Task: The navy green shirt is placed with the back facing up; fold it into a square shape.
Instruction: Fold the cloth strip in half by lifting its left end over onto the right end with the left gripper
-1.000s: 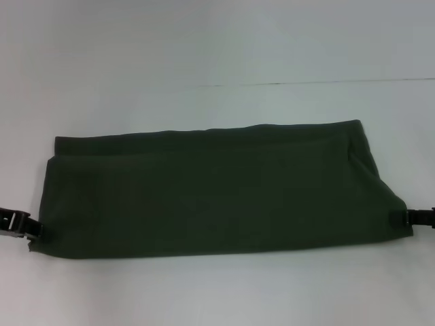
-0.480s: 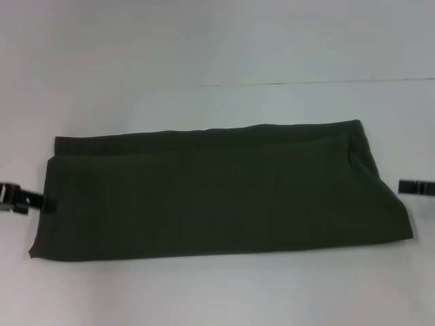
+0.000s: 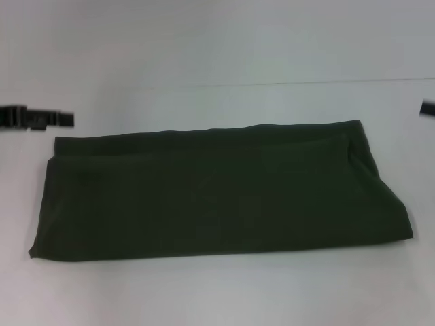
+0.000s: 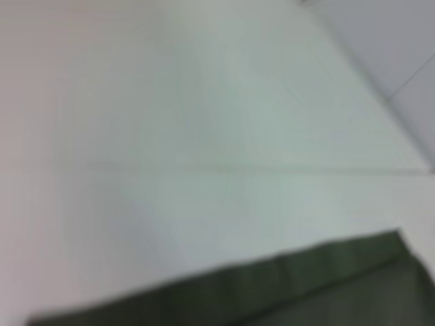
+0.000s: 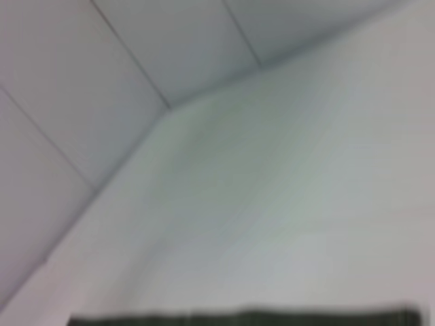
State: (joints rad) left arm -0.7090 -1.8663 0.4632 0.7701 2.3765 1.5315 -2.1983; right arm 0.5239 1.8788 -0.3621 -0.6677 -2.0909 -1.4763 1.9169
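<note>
Shirt (image 3: 217,197) lies flat on the white surface (image 3: 217,292), already doubled into a long wide band with a layered edge along its far side and a tucked fold at the right end. It looks ready for a crosswise fold, since a square needs the 2 ends brought together. Neither tool holds it. The left tool (image 3: 37,117) hovers beyond the far-left corner, apart from the cloth; the right tool (image 3: 428,107) shows only as a sliver at the frame edge. Whether either is spread or pressed together I cannot tell. Both wrist views catch just a strip of shirt edge and bare surface.
</note>
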